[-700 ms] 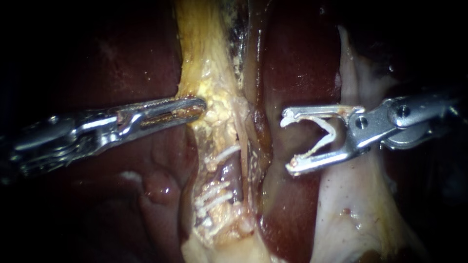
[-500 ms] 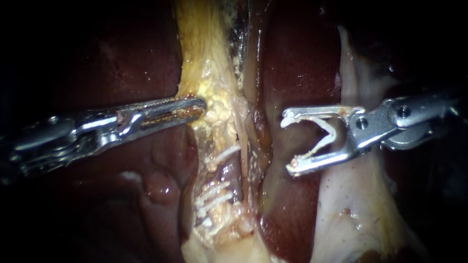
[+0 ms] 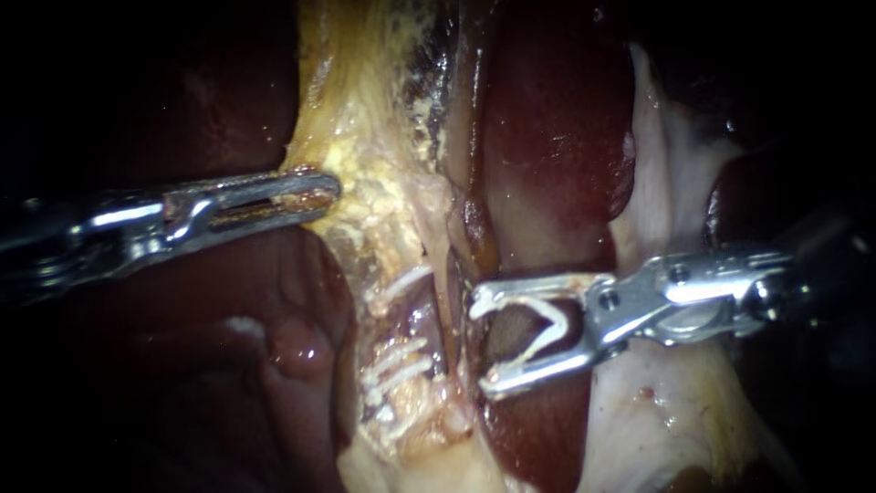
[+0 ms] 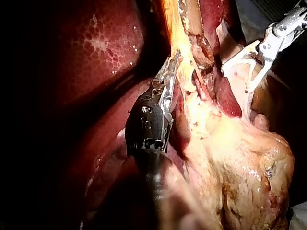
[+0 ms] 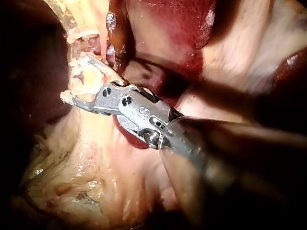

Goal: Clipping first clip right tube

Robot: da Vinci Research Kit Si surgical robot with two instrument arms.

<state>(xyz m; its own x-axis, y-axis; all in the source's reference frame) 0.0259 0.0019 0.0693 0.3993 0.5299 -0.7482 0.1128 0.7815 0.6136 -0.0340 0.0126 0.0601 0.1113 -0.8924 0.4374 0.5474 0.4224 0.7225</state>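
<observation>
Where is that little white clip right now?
In the endoscope view, the white clip sits open at the tip of the right instrument, right of centre, just beside the pale strip of tissue that already carries other white clips.

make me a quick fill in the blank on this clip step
The right instrument holds a white ___ between its jaws.
The clip's legs stand ___, not squeezed together.
The left instrument's jaws are ___ on yellowish tissue.
Missing: clip; open; shut.
</observation>
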